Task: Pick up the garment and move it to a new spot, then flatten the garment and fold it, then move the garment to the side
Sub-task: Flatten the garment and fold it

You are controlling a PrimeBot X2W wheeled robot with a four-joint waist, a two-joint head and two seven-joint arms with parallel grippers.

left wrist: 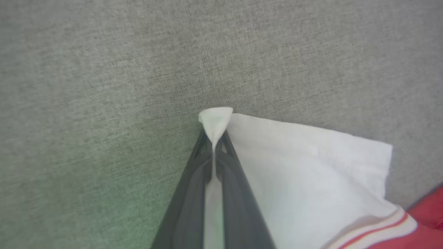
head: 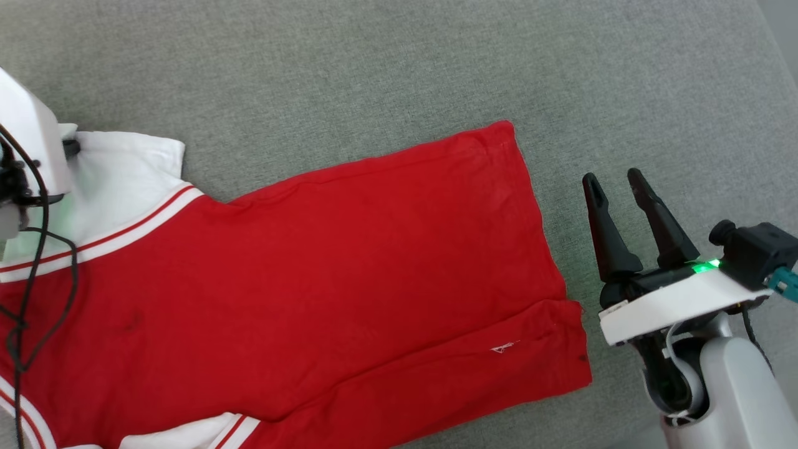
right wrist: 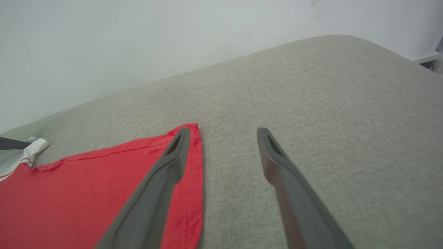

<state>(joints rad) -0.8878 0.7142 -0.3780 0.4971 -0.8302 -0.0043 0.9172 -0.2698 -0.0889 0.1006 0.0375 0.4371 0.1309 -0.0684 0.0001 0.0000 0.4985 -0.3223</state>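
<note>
Grey woven upholstered surface (head: 374, 62) set against a plain pale wall (right wrist: 138, 41). The garment (head: 312, 268), red with red-white striped trim, lies spread plain side up across the surface's left and middle. Left gripper (left wrist: 214, 140) pinches the corner of a white sleeve (left wrist: 304, 166). Right gripper (head: 612, 176), fingers spread and empty, stands just beside the hem.

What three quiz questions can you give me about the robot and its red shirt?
1. True or false: the right gripper is open and holds nothing.
2. Which part of the garment does the left gripper pinch? A) white sleeve corner B) red hem C) striped trim
3. Fill in: the garment lies on a ____ fabric surface.
Key: 1 true; 2 A; 3 grey.
</note>
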